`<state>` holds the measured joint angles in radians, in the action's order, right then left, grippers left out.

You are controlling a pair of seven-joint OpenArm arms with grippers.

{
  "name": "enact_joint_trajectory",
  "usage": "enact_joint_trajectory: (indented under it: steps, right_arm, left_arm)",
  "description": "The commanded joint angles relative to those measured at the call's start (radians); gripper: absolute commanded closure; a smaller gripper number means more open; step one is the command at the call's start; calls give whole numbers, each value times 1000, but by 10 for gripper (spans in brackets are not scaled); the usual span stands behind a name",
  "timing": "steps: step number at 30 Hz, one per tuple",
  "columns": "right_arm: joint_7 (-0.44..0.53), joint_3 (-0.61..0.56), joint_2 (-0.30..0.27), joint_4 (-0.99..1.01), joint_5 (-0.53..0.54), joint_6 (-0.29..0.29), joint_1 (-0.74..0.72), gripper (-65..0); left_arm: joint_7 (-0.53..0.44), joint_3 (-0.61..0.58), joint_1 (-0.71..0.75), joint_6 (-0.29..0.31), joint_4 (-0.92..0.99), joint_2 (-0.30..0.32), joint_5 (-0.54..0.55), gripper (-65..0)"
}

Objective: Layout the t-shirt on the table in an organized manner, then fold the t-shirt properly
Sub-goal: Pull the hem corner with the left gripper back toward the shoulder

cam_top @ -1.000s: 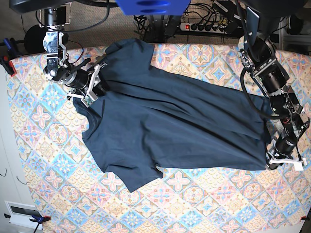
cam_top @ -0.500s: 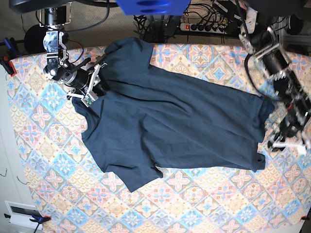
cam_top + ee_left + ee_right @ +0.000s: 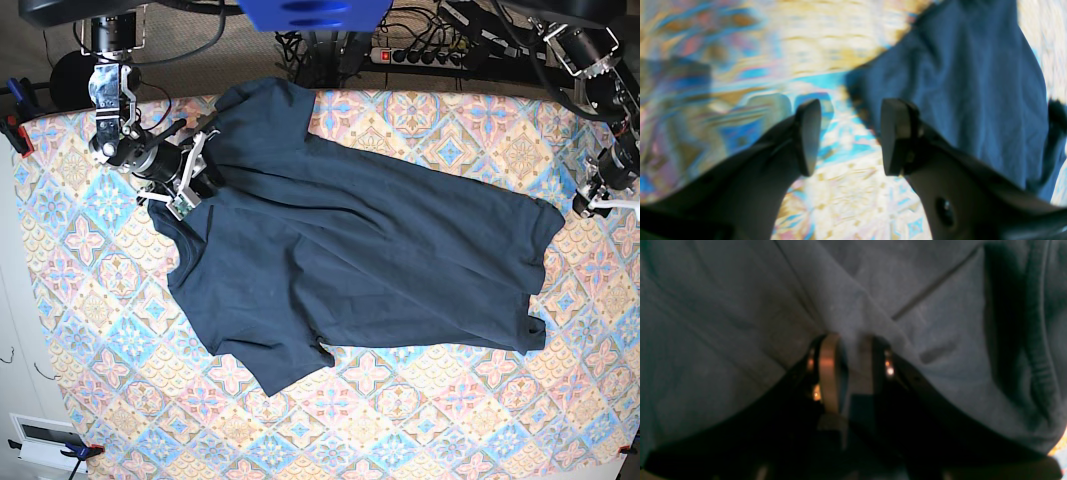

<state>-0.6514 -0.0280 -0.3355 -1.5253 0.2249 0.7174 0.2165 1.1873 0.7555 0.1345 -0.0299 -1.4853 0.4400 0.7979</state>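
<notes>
Base view, lower half of the frame: part of the t-shirt and bare patterned cloth of the table (image 3: 400, 430) show here. Neither arm is in this zone.

Middle of the frame: the t-shirt (image 3: 350, 260) lies spread on the table, its long axis running from the collar end at upper left to the hem at right. One sleeve points to the bottom centre, the other to the top centre. Diagonal wrinkles cross the body, and the hem at right is bunched and uneven, so layout appears incomplete.

Upper left: the right gripper (image 3: 185, 180) sits at the collar and shoulder area. The right wrist view shows the right gripper (image 3: 846, 373) with its jaws part open over the t-shirt (image 3: 740, 306); the fabric lies beneath them. This arm rests on the garment.

Right edge: the left gripper (image 3: 605, 200) hangs just beyond the hem, apart from the fabric. The left wrist view shows the left gripper (image 3: 850, 136) with its jaws spread and nothing between them; only the table (image 3: 840, 200) lies below. The t-shirt (image 3: 957, 83) occupies the upper right of that view, ahead of the fingertips and to one side.

Governing relation: the hem lies left of the left gripper in the base view, along the garment's long axis. The left arm is the nearer arm to the hem; the right arm is at the opposite end. Any further stretch or smoothing probably acts along this axis.
</notes>
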Motion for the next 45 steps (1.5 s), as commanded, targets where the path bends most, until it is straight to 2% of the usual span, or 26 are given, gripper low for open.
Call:
enact_joint_trajectory:
  steps: [1, 5, 7, 14, 21, 27, 30, 32, 34, 37, 38, 45]
  right_arm:
    - [-87, 3, -15, 7, -71, -19, 11, -157]
    - [-87, 1, -15, 7, -71, -19, 10, -157]
    - [-87, -2, -15, 7, -71, -19, 11, -157]
    - [-87, 3, -15, 7, -71, -19, 11, -157]
    - [-86, 3, -15, 7, -71, -19, 10, -157]
    - [-87, 3, -15, 7, -71, -19, 11, -157]
    - [-87, 3, -15, -2, -71, -19, 8, -157]
    - [-87, 3, -15, -24, -71, -19, 5, -157]
    - [-87, 3, -15, -42, -71, -19, 5, -157]
    - [-87, 3, -15, -53, -71, -19, 5, -157]
    - [-86, 4, -15, -53, -71, -19, 5, -157]
    - [-86, 4, -15, -51, -71, -19, 5, -157]
  left_arm:
    - [-14, 26, -2, 5, -15, 16, 16, -308]
    - [-14, 108, -5, 5, 18, -48, 16, -397]
    - [-14, 108, -5, 5, 22, -68, 19, -423]
    - [-14, 108, -60, 6, 27, -155, 19, -424]
    - [-14, 106, -124, 6, 41, -197, 15, -424]
    - [-14, 106, -200, 6, 185, -201, 18, -424]
    - [-14, 106, -209, 6, 185, -221, 19, -422]
    - [-10, 106, -215, 11, 185, -226, 24, -374]
    - [-5, 109, -209, 51, 153, -226, 58, -248]
    - [-5, 109, -134, 150, 28, -226, 111, -62]
    - [-5, 109, -109, 155, -18, -226, 117, -4]
    - [-11, 111, 38, 155, -186, -223, 122, 0]
